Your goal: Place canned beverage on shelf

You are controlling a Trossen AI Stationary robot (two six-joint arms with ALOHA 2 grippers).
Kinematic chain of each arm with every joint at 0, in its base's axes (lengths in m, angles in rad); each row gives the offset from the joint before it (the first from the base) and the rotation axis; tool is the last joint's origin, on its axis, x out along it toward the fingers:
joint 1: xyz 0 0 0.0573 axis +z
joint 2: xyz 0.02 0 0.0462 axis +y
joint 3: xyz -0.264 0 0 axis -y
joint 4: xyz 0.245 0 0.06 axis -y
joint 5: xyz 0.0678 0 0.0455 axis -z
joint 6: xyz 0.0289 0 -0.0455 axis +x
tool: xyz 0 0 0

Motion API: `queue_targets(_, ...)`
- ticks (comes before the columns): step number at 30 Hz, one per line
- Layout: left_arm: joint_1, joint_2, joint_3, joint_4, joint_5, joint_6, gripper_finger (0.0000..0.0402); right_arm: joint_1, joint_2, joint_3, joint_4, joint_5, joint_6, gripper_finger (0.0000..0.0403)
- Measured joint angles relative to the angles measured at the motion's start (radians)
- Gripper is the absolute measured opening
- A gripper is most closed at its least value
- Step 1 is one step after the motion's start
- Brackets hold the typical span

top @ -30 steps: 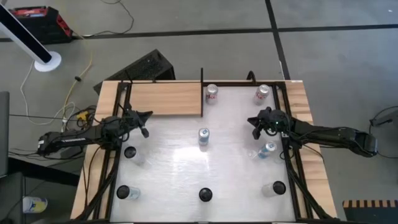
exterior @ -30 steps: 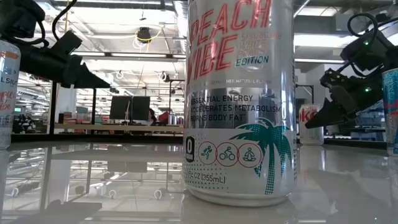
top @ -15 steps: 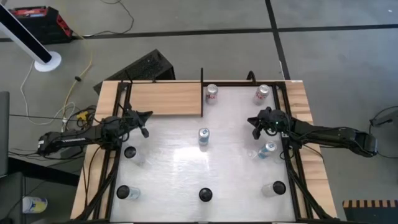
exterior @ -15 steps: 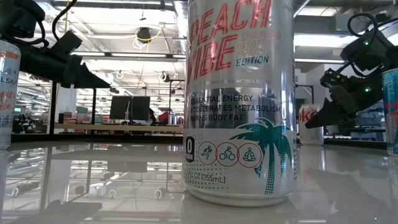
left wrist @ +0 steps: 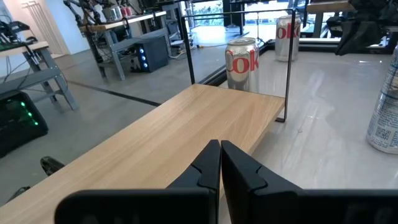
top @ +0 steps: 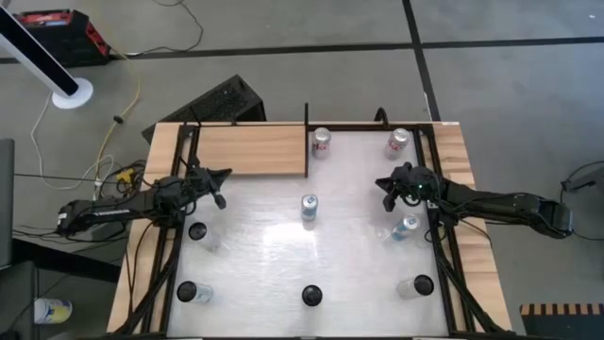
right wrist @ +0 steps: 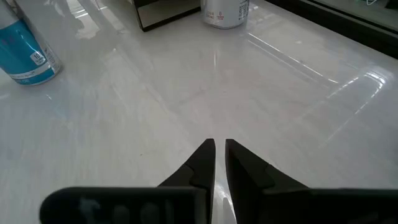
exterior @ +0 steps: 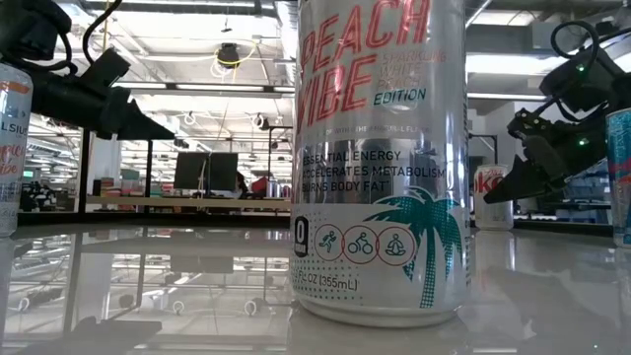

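The shelf (top: 250, 149) is a light-wood plank with thin black uprights at the table's far left; it also shows in the left wrist view (left wrist: 186, 130). A Coke can (top: 322, 142) stands on the table just beyond its right end. My left gripper (top: 224, 176) hovers shut and empty by the shelf's near edge, pointing over the plank (left wrist: 220, 152). My right gripper (top: 382, 189) is slightly open and empty at the right, above bare tabletop (right wrist: 220, 149). A silver can (top: 309, 209) stands at the table's middle between the two grippers.
More cans stand about: one at the far right (top: 398, 143), a blue one (top: 406, 228) near my right arm, and several along the near side (top: 311, 296). A Peach Vibe can (exterior: 380, 158) fills the low view. Wooden rims run along both sides.
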State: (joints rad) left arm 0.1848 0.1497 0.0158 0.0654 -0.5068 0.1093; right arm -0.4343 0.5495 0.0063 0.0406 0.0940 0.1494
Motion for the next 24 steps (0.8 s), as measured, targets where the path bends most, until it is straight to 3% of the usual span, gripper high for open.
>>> queue_targets(16,0.000,0.000,0.000,0.000,0.000,0.000,0.0000,0.000,0.000,0.000,0.000,0.000,0.000,0.0064)
queue_targets(21,0.000,0.000,0.000,0.000,-0.001,0.171,0.0000,0.000,0.000,0.000,0.000,0.000,0.000,0.0064)
queue_targets(24,0.000,0.000,0.000,0.000,-0.001,0.197,0.0000,0.000,0.000,0.000,0.000,0.000,0.000,0.0064)
